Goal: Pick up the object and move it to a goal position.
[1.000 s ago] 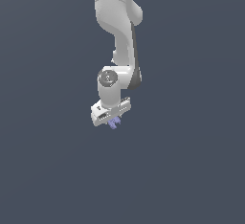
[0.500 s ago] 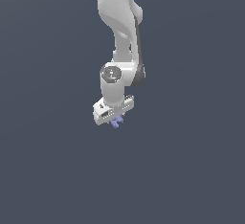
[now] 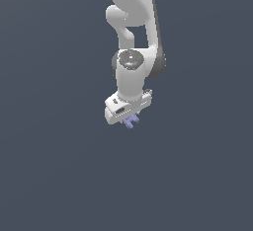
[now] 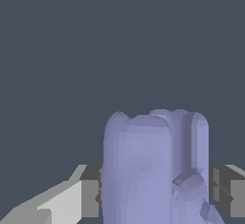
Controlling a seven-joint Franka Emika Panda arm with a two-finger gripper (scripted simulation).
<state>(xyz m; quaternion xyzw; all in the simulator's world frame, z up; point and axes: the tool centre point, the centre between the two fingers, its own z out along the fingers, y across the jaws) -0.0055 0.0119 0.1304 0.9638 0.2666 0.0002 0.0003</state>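
Your white gripper (image 3: 130, 120) was clamped with fingers wide apart on the lavender object (image 3: 131, 121), which hung between its fingertips (image 4: 91, 196) in mid-air. No counter edges showed, only flat grey. You probably held it pinched and raised to carry it toward the goal.

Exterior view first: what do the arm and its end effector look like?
A smooth white, rounded-link arm with dark grey joint seams and a grey circular cap. The blocky white end effector has a small dark slot; the wrist view shows grey finger pads. No cables or markings visible.
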